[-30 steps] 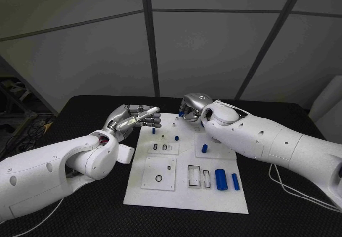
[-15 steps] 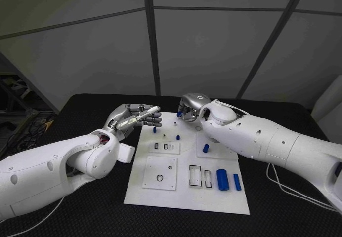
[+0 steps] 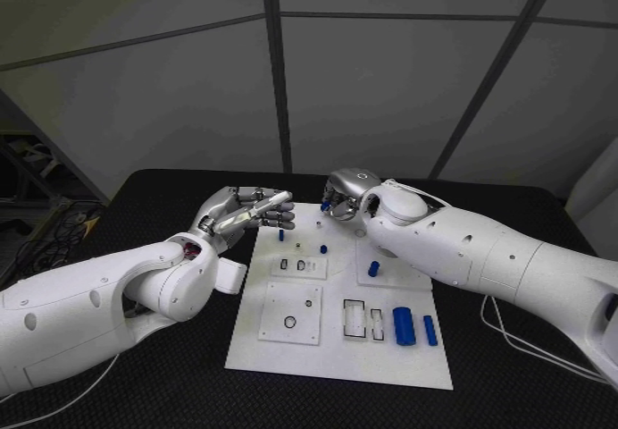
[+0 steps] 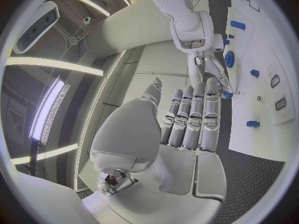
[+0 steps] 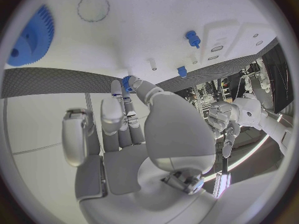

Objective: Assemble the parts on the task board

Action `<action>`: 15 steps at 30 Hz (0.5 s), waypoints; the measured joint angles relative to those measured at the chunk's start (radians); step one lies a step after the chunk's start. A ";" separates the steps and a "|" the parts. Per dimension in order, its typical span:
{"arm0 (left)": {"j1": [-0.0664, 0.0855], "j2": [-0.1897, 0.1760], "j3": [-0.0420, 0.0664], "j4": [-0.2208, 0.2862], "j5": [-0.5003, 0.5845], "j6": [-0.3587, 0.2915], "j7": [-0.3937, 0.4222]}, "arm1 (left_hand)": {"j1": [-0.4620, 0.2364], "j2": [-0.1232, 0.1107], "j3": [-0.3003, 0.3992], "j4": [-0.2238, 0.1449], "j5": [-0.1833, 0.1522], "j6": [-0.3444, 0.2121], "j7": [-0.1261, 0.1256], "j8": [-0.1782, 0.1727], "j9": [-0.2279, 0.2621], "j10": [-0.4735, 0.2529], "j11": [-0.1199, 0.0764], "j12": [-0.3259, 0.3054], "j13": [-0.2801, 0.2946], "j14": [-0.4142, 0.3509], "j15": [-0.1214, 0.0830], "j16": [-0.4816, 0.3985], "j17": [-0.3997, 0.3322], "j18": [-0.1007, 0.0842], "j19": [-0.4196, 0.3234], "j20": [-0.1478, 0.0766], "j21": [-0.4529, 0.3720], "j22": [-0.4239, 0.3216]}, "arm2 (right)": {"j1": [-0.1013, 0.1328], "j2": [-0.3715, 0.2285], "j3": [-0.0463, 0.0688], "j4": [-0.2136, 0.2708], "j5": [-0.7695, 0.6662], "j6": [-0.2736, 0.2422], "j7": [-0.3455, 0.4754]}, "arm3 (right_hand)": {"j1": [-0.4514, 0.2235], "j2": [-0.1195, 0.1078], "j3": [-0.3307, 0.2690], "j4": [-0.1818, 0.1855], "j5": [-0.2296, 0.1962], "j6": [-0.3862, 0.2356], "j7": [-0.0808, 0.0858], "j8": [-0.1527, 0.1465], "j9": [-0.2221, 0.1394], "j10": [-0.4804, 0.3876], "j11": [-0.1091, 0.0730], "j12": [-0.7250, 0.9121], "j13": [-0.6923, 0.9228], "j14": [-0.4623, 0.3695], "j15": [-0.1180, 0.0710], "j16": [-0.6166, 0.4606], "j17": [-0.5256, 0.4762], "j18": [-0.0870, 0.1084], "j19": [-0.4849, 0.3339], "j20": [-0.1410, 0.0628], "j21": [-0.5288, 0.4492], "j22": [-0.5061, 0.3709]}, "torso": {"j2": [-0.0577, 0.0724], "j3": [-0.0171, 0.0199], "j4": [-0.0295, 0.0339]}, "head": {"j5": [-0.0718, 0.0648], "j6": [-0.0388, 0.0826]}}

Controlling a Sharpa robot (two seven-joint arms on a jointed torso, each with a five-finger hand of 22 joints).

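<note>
The white task board [image 3: 338, 353] lies in the middle of the black table. My right hand [image 3: 346, 195] hovers over the board's far edge and pinches a small blue part [image 3: 326, 206] between thumb and a finger; the right wrist view shows that part [image 5: 127, 81] at the fingertips, close above the board [image 5: 156, 15]. My left hand [image 3: 248, 213] hangs above the board's far left corner with its fingers straight and side by side, holding nothing; the left wrist view shows the same hand [image 4: 187, 119]. Blue pegs [image 3: 281, 235] [image 3: 323, 249] [image 3: 372, 268] stand in the board.
Two blue cylinders [image 3: 402, 325] [image 3: 429, 330] lie near the board's right edge. A blue gear [image 5: 28, 37] sits on the board under my right hand. The white block [image 3: 228, 277] seen beside the board's left edge is part of my left arm.
</note>
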 measured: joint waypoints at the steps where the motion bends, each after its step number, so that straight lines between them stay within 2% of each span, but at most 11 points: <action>1: 0.000 0.000 0.000 0.000 0.000 0.000 0.000 | 0.000 0.000 0.000 0.000 0.000 0.000 0.000 0.000 0.000 0.000 0.000 0.000 0.000 0.000 0.000 0.000 0.000 0.000 0.000 0.000 0.000 0.000 | 0.000 0.000 0.000 -0.001 0.000 0.001 0.000 | -0.002 -0.002 -0.002 0.002 0.000 0.000 0.000 0.000 0.000 -0.001 0.001 0.000 0.000 0.000 0.000 0.000 -0.002 0.000 0.000 0.000 0.000 0.000 | 0.000 0.0000 -0.0002 | 0.000 0.000; 15: 0.003 0.000 0.000 -0.007 0.000 0.000 -0.001 | 0.000 0.000 0.000 0.000 0.000 0.000 0.000 0.000 0.000 0.000 0.000 0.000 0.000 0.000 0.000 0.000 0.002 0.000 -0.004 -0.004 0.000 0.000 | 0.002 -0.003 0.001 0.003 0.001 0.009 0.001 | -0.004 -0.004 -0.003 0.003 0.000 -0.001 -0.001 0.000 0.000 -0.001 0.001 0.000 0.000 0.000 0.000 0.000 -0.004 0.000 0.000 0.000 0.000 0.000 | 0.001 -0.0004 -0.0011 | 0.003 -0.002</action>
